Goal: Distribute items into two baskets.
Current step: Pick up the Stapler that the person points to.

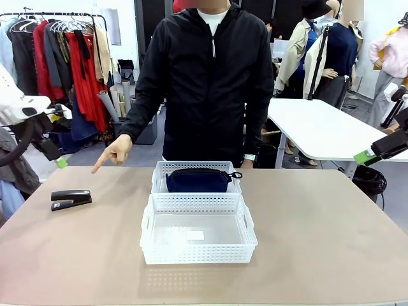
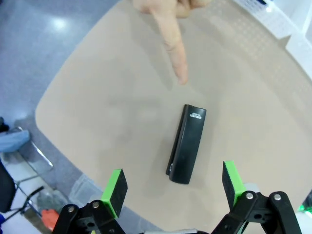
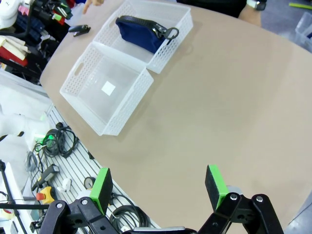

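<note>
A black stapler (image 1: 71,199) (image 2: 186,143) (image 3: 79,30) lies flat on the table's left side. The person's hand (image 1: 113,153) points a finger (image 2: 173,45) down at it from just beyond. A navy pouch (image 1: 198,180) (image 3: 142,33) lies in the far white basket (image 1: 162,169) (image 3: 181,26). Butted against it, the near white basket (image 1: 198,252) (image 3: 123,113) holds nothing but a small label. My left gripper (image 2: 173,184) hovers open above the stapler; one green pad (image 1: 61,163) shows at the left edge. My right gripper (image 3: 160,185) hangs open off the table's right side, a green pad (image 1: 364,157) showing there.
The tan table (image 1: 319,242) is bare around the baskets. The person in a black jacket (image 1: 210,76) stands at the far edge. A clothes rack (image 1: 64,64) and a white table (image 1: 325,127) stand behind. Cables (image 3: 53,146) lie on a ribbed metal platform below the table edge.
</note>
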Robot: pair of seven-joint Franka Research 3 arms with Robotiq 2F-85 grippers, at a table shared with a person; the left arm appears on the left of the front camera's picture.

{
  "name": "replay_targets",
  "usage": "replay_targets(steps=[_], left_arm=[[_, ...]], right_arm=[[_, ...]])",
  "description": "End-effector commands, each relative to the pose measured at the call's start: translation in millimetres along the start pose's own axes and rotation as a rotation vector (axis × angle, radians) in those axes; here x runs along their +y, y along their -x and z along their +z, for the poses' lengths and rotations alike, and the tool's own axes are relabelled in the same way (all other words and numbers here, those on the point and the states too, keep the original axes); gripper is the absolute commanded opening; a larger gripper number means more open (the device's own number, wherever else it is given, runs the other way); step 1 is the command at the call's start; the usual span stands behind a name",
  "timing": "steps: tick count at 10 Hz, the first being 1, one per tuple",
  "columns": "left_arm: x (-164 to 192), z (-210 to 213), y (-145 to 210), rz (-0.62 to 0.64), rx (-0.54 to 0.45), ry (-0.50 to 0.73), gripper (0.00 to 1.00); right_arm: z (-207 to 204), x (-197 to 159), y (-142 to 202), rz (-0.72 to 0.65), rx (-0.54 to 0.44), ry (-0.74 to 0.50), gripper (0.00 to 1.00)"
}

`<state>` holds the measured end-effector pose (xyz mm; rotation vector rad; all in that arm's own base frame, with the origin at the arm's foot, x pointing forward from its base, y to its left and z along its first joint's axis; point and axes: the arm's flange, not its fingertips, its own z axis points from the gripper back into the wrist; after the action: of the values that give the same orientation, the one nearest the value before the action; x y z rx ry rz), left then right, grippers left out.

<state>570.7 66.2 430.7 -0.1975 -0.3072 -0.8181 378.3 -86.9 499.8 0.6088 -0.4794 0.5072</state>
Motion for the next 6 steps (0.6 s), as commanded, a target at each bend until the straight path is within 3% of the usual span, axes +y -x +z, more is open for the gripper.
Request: replay_targets(steps=[1, 6], left_arm=[[-2, -9, -1, -0.104, 0.039, -0.003, 1.0], [-20, -47, -1, -0.257, 0.191, -0.027, 1.0]], right_arm=[[-1, -1, -1, 0.003, -0.004, 0.005, 1.0], [-1, -1, -1, 0.003, -0.004, 0.005, 1.0]])
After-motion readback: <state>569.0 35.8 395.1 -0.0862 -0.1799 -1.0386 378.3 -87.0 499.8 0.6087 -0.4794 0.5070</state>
